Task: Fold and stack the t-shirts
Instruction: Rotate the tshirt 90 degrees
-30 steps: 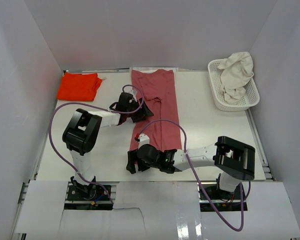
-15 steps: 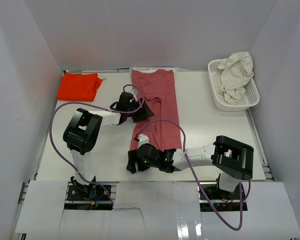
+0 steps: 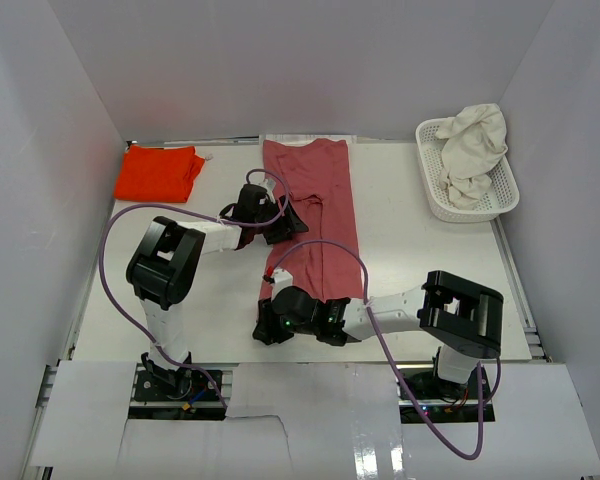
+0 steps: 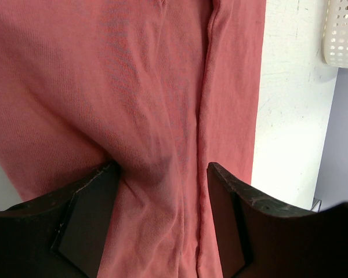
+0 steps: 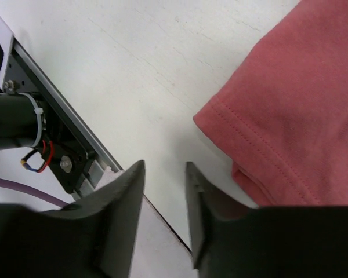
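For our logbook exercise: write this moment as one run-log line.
left gripper: open over rose-red t-shirt | right gripper: narrow gap, beside shirt's near corner | cream-white t-shirt: in basket

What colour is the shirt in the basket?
Cream-white shirt; best seen in the top external view.

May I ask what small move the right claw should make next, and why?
Probably slide the right claw sideways onto the corner of the rose-red shirt before closing: only bare table shows between its fingers, and that corner lies beside one finger.
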Robot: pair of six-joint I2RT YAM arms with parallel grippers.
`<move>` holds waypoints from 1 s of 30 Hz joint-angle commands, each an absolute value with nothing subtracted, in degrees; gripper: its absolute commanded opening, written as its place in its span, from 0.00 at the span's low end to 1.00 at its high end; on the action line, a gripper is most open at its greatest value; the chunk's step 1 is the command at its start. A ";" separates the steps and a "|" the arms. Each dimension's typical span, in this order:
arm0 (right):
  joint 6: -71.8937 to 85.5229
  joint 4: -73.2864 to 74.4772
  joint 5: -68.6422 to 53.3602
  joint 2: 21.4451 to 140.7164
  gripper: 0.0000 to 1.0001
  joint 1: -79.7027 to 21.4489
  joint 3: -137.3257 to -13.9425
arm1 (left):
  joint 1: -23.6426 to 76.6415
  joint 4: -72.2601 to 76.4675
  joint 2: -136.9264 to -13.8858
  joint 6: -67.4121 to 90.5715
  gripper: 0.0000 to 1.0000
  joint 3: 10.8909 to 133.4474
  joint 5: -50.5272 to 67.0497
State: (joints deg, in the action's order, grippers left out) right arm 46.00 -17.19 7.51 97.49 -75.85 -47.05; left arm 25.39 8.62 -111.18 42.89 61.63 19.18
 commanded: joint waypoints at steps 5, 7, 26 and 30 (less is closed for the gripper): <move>45.53 -21.62 7.29 97.47 0.25 -75.85 -46.58 | 26.02 5.01 -112.41 41.57 0.74 61.00 18.02; 46.23 -20.14 7.64 96.95 0.32 -75.85 -46.50 | 26.02 5.01 -112.41 41.57 0.74 61.00 18.10; 45.01 11.84 4.14 62.51 0.68 -57.23 -34.98 | 27.95 -5.69 -86.52 45.17 0.79 53.62 12.23; 40.44 16.43 -4.89 58.19 0.72 -48.97 -32.00 | 28.12 -13.52 -79.20 45.00 0.80 47.31 8.18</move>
